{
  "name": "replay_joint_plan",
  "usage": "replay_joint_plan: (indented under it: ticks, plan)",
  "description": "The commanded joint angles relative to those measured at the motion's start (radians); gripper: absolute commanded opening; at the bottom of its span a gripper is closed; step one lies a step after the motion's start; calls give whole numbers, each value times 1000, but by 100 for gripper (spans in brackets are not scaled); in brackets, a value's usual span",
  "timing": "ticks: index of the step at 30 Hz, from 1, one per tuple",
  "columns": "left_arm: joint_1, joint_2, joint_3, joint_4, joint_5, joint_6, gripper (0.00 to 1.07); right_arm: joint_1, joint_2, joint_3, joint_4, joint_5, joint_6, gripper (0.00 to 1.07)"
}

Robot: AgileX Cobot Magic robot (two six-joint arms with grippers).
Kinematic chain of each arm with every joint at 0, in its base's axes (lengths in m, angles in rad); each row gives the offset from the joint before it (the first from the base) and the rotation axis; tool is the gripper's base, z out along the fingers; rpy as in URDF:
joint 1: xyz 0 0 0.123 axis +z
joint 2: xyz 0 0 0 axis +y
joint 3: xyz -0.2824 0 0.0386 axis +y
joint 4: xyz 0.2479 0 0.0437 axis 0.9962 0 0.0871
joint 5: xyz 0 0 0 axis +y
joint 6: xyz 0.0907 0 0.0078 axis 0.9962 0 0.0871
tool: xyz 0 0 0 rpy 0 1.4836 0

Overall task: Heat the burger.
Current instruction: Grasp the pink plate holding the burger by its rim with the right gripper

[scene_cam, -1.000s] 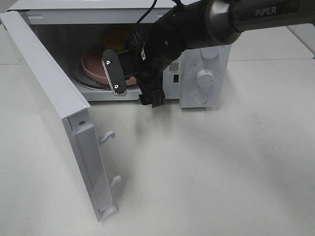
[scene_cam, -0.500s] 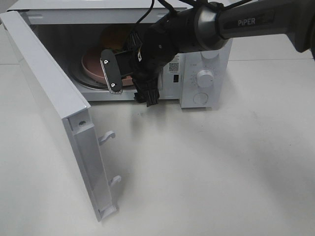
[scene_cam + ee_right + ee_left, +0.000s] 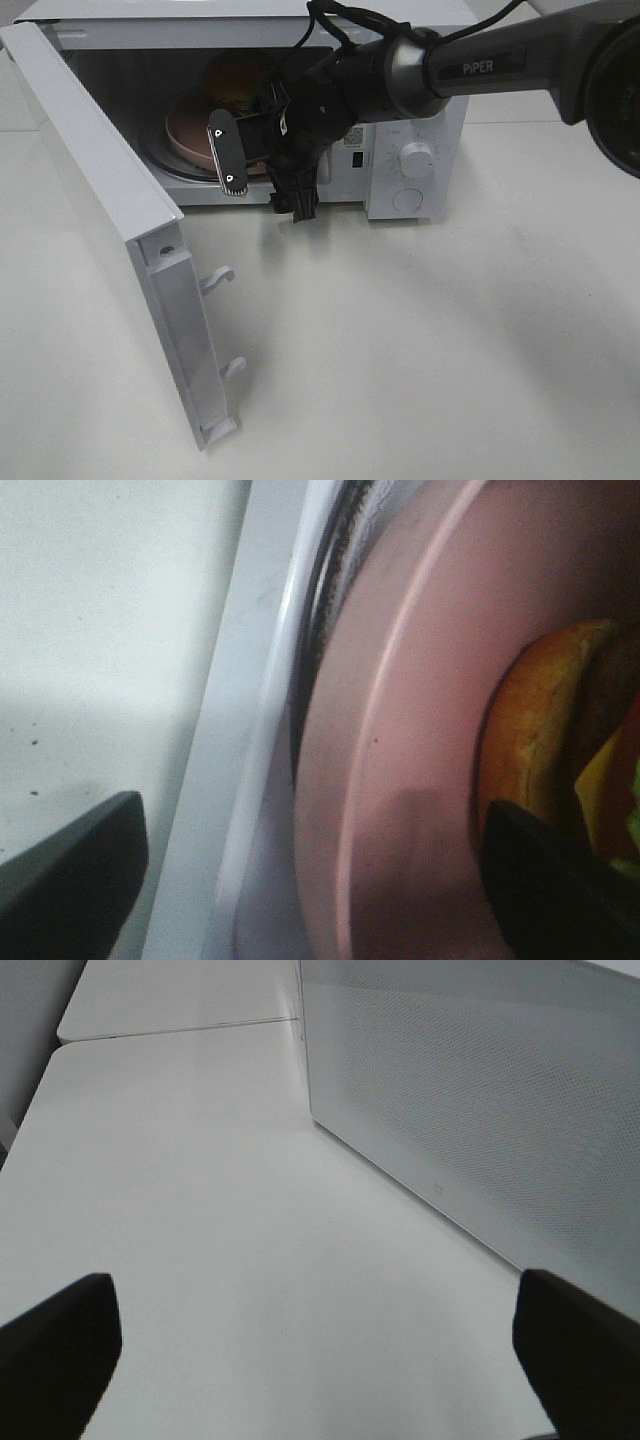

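Two pincers are in play, and the right pincer [image 3: 243,160] matters most: its jaws stand apart with nothing between them, at the mouth of the microwave [image 3: 420,110]. Compared with a second ago, it sits a little farther back into the opening and lower, and the arm behind it has swung more steeply across. In its own wrist view, both dark fingertips [image 3: 70,865] frame the pink plate [image 3: 400,760], with the burger [image 3: 540,720] resting on that plate just beyond the far tip. By my reading the plate has already been set down on the turntable, so the loading step looks done or nearly so.

From overhead, the burger [image 3: 238,78] lies deep inside the oven, behind the pincer and toward the back wall, on the pink plate [image 3: 185,135]. It is near the pincer but not touched by it.

Out past that, the door [image 3: 110,210] hangs wide open toward the left, over the white desk [image 3: 450,350]. It must likely be shut next, once the arm is clear.

Meanwhile the left pincer [image 3: 320,1340] is spread wide and empty, high over the desk beside the microwave's perforated side panel [image 3: 480,1090].
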Motion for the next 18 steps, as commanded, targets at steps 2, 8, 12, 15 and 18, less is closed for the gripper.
replay_joint_plan:
  ticks: [2,8,12,15,18]
  plan:
    - [3,-16,4,0,-9,0,100,-6,4,-8,4,-7,14,82]
    - [3,-16,4,0,-9,0,100,-6,4,-8,4,-1,15,49]
    - [3,-16,4,0,-9,0,100,-6,4,-8,4,-1,14,28]
    - [3,-16,4,0,-9,0,100,-6,4,-8,4,-1,10,3]
    - [3,-16,4,0,-9,0,100,-4,2,-8,8,5,10,0]
